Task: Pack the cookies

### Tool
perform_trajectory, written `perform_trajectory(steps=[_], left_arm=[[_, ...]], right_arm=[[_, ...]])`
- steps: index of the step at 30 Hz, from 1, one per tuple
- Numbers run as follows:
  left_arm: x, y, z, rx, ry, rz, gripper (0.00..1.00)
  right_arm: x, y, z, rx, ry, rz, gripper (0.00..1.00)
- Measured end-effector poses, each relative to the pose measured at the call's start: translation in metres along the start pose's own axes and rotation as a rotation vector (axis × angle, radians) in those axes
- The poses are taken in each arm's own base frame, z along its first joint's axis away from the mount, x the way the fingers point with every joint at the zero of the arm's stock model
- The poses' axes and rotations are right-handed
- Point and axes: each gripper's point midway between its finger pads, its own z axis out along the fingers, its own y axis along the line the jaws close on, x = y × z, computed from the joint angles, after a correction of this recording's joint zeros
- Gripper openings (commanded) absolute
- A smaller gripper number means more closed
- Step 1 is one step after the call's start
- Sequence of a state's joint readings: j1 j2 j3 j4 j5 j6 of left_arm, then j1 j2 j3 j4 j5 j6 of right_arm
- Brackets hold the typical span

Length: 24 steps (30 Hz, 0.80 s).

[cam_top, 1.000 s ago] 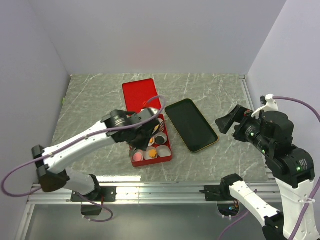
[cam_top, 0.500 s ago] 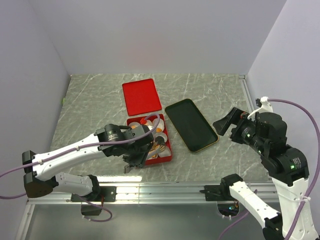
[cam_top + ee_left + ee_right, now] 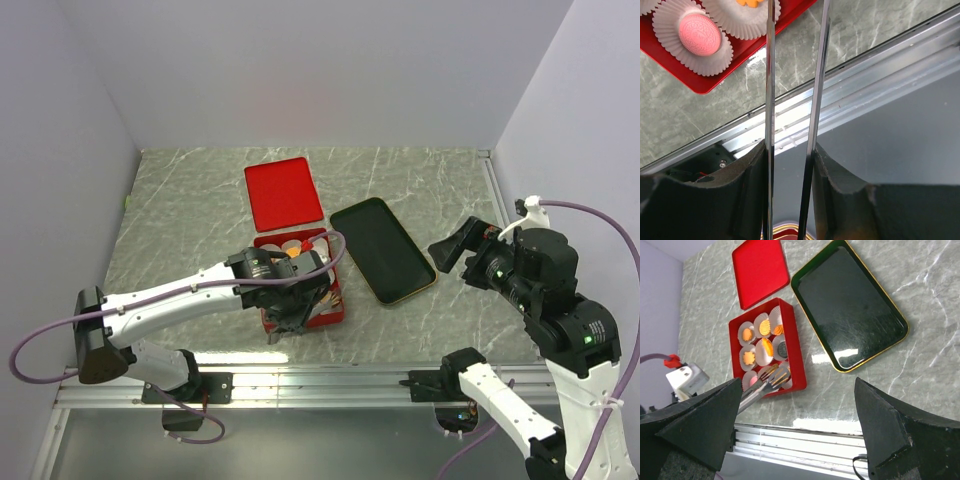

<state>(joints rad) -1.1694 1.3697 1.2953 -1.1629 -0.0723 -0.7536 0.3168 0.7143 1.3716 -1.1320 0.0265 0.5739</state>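
Tongs [image 3: 769, 100] in partly closed left end effector [image 3: 790, 150] over cookies [image 3: 764, 347] in red box [image 3: 795, 352]; right end effector [image 3: 797, 427] wide open, empty

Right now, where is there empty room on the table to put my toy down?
Bare marble table left of the red lid and red box. More bare marble beyond the black tray, far right. The tray itself is empty. Crowded: the red box, with tongs over the cookies.
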Motion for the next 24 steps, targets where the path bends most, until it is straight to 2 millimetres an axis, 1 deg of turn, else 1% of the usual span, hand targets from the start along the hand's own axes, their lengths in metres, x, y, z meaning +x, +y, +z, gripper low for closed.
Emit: perform_trajectory(steps=[4, 12, 17, 24], left_arm=[[0.0010, 0.0009, 0.0049, -0.016, 0.015, 0.002, 0.38], [0.0009, 0.0012, 0.0050, -0.018, 0.014, 0.002, 0.40], [0.0010, 0.0014, 0.0050, -0.019, 0.015, 0.002, 0.45], [0.0008, 0.0020, 0.0056, -0.023, 0.015, 0.003, 0.48]], right_arm=[[-0.0002, -0.0018, -0.0002, 0.006, -0.006, -0.005, 1.00], [0.0036, -0.0062, -0.0010, 0.015, -0.004, -0.011, 1.00], [0.0053, -0.0073, 0.0005, 0.019, 0.002, -0.011, 1.00], [0.0067, -0.0084, 0.0018, 0.023, 0.006, -0.012, 1.00]])
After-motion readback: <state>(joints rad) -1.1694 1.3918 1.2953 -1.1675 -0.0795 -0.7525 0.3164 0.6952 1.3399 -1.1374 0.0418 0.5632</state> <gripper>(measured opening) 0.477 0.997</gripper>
